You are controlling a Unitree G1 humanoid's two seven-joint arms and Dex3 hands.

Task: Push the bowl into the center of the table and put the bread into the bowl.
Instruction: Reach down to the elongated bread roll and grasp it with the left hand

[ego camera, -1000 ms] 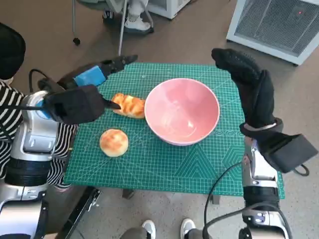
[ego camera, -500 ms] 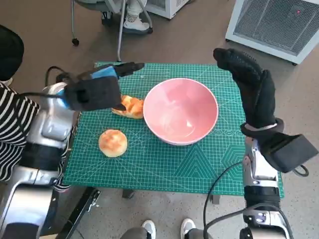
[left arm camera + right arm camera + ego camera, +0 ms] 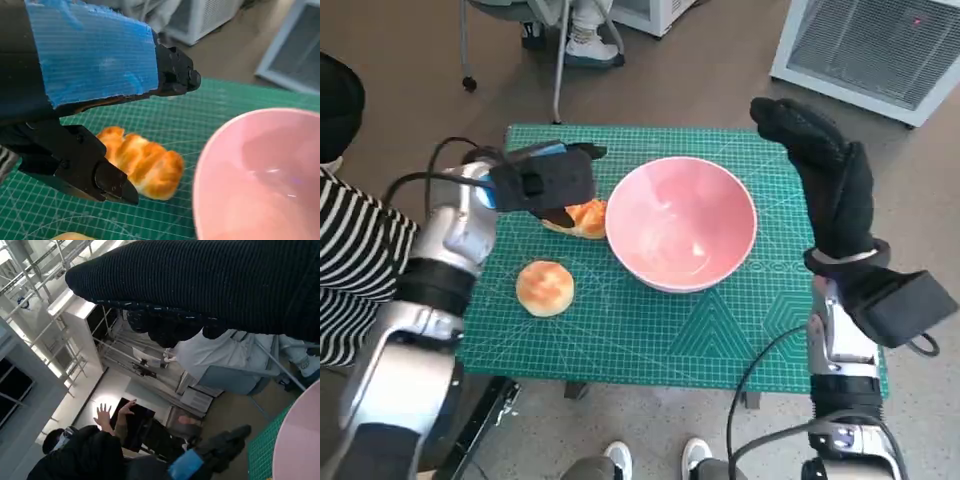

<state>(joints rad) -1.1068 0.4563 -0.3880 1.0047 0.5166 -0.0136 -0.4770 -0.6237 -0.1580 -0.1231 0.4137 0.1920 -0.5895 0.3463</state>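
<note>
A pink bowl (image 3: 682, 223) (image 3: 260, 180) stands near the middle of the green cutting mat (image 3: 650, 330). A long braided bread (image 3: 582, 218) (image 3: 141, 162) lies just left of it, a small gap from its rim. A round bun (image 3: 545, 287) lies nearer the front left. My left hand (image 3: 552, 176) (image 3: 95, 100) hovers over the braided bread with its fingers apart and nothing in them. My right hand (image 3: 818, 170) (image 3: 210, 285) is raised at the bowl's right side, off the bowl, holding nothing. The bowl's rim (image 3: 300, 440) also shows in the right wrist view.
A person in a striped sleeve (image 3: 355, 260) sits close to the table's left edge. A white grilled appliance (image 3: 875, 45) stands on the floor at the back right. Chair legs (image 3: 558, 60) and feet are behind the table. A person (image 3: 85, 460) shows in the right wrist view.
My left hand has come down toward the braided bread. The bowl, both breads and the right hand have stayed put.
</note>
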